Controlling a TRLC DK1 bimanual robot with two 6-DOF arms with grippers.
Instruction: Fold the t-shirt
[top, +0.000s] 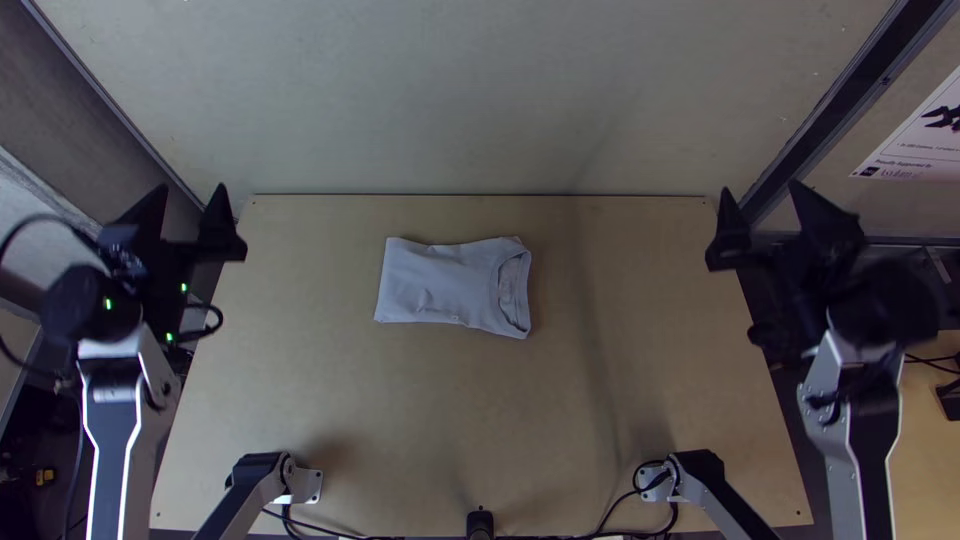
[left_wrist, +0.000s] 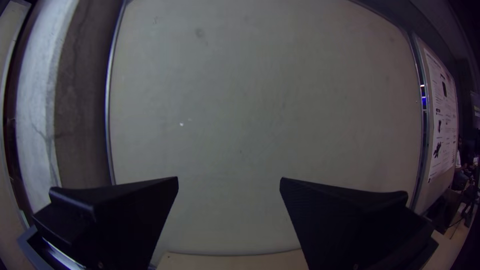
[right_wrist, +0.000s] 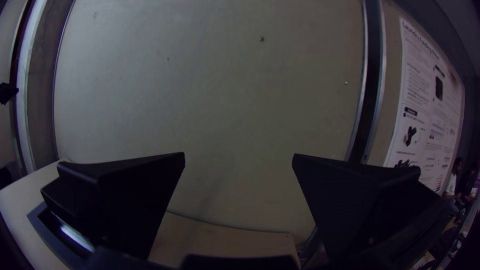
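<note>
The shirt (top: 440, 288) lies folded on the far half of the table (top: 330, 390), collar rightward. Left gripper (top: 190, 200) and right gripper (top: 762, 195), at opposite sides, have their fingers wide apart.

Before me on the desk (top: 330, 400), toward its far edge, the pale grey-blue t-shirt (top: 440, 285) lies flat, folded into a compact, slightly slanted rectangle. I see its collar along the right end and small wrinkles in the cloth.
</note>
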